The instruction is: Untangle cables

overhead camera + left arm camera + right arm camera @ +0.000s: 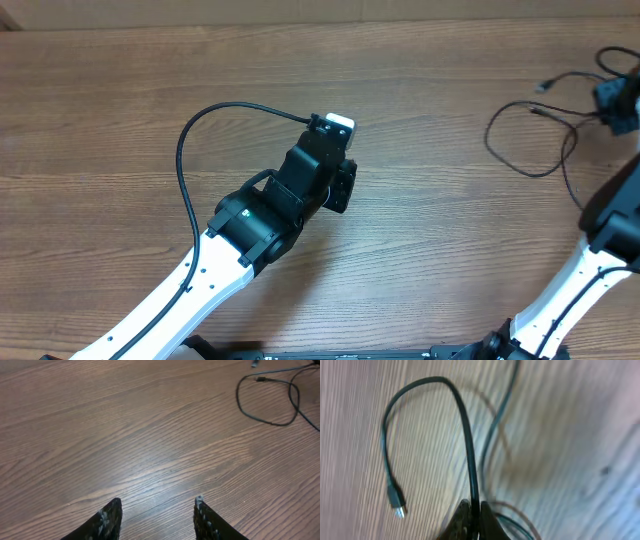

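Observation:
The thin black cables (537,176) lie in loose loops at the table's far right. My right gripper (475,506) is shut on one cable (467,435), which runs up out of the jaws, curves over to the left and ends in a small metal-tipped plug (396,499) lying on the wood. A second strand (495,425) runs blurred beside it. Overhead, the right gripper (618,105) sits at the right edge, over the tangle. My left gripper (159,502) is open over bare wood with nothing between its fingers. The cable loop (270,423) lies far off at its upper right.
The left arm (270,215) reaches to the middle of the wooden table (120,100), with its own thicker black cable (185,175) arching off its left side. The right arm's white link (575,290) rises from the lower right corner.

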